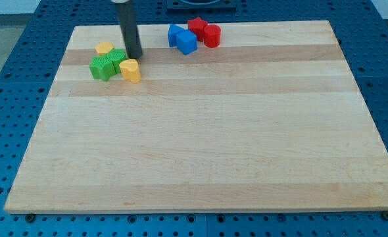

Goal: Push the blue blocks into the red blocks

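Resting bare, grasping nothing, my tip point(135, 56) sits by the green blocks point(106, 64) and yellow blocks point(130, 70) near the desk's top-left corner. Blue blocks point(182, 39) already touch red blocks point(205, 31) at the top edge; task looks essentially done, next move only a tidy nudge rightward.

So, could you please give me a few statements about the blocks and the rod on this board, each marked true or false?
1. My tip sits among the red blocks. False: it is beside the green blocks and yellow blocks.
2. The blue blocks are next to the red blocks. True.
3. All blocks lie near the view's bottom. False: they sit near the top.
4. The green blocks sit left of the blue ones. True.
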Available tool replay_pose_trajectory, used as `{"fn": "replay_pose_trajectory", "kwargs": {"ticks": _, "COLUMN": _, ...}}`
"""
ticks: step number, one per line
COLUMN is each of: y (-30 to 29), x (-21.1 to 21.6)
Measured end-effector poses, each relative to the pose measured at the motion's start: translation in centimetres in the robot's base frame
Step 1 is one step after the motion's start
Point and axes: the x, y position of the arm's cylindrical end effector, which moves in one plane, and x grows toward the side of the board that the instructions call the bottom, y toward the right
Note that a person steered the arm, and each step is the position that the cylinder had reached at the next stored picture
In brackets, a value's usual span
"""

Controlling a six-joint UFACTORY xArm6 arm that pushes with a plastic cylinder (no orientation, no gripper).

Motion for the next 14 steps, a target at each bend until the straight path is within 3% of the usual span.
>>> {"fn": "replay_pose_trajectory", "kwargs": {"ticks": 2, "y": 2.1, "x": -4.9}}
{"fn": "replay_pose_trajectory", "kwargs": {"ticks": 6, "y": 10.1, "x": -4.1}}
{"fn": "replay_pose_trajectory", "kwargs": {"ticks": 8, "y": 6.9, "x": -2.6}}
{"fn": "replay_pose_trajectory", "kwargs": {"ticks": 9, "y": 7.7, "x": 0.1}}
{"fn": "replay_pose_trajectory", "kwargs": {"ticks": 12, "y": 14.1, "x": 0.1}}
{"fn": "replay_pose_trajectory", "kwargs": {"ticks": 14, "y": 15.2, "x": 0.8}}
